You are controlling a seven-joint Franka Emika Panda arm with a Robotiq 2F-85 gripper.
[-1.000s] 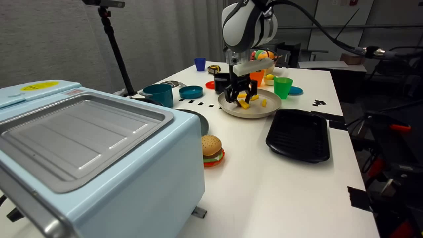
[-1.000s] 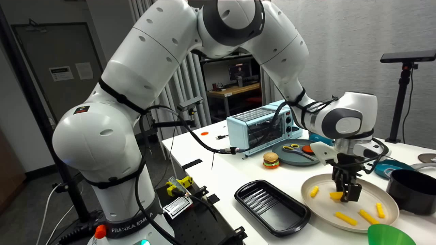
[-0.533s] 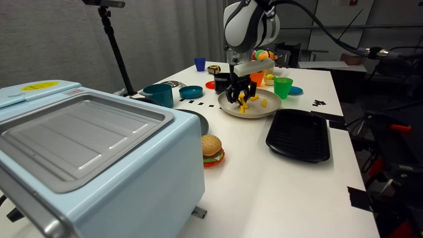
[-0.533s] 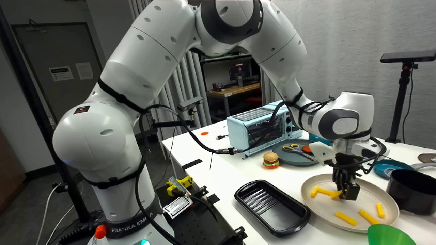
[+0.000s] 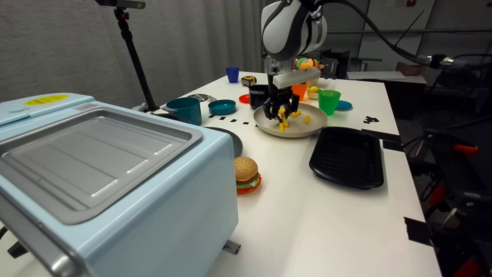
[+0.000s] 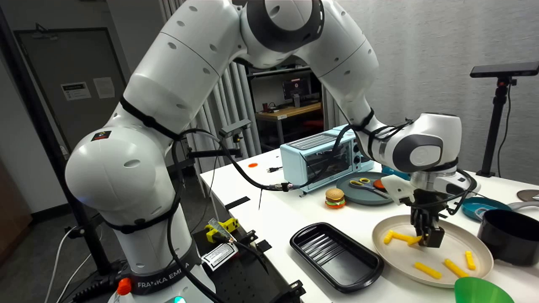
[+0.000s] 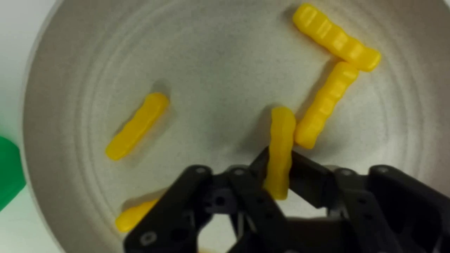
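My gripper (image 7: pixel 280 163) is low over a round beige plate (image 7: pixel 218 70), its fingers (image 7: pixel 309 179) shut on a yellow fry-shaped piece (image 7: pixel 280 140). That piece points away from the fingers, and its far end lies beside a second yellow piece (image 7: pixel 325 105), seemingly against it. A third piece (image 7: pixel 337 38) meets the second one's other end. Another yellow piece (image 7: pixel 137 126) lies apart to the left, and one more (image 7: pixel 135 216) is partly covered by the gripper. In both exterior views the gripper (image 6: pixel 430 239) is down near the plate (image 6: pixel 391 256), fingertips partly hidden by each other.
A black ribbed baking tray (image 6: pixel 337 256) sits beside the plate. Close to the plate stand a green cup (image 5: pixel 328 102) and a black pot (image 6: pixel 509 235). A toy burger (image 6: pixel 335 198), a grey-blue plate with scissors (image 6: pixel 366 198) and a light blue toaster oven (image 6: pixel 320 151) are farther off.
The jaws have drawn together on the yellow piece. The gripper has hardly shifted, and two pieces near its fingertips now show separately, where only one was visible a second ago.
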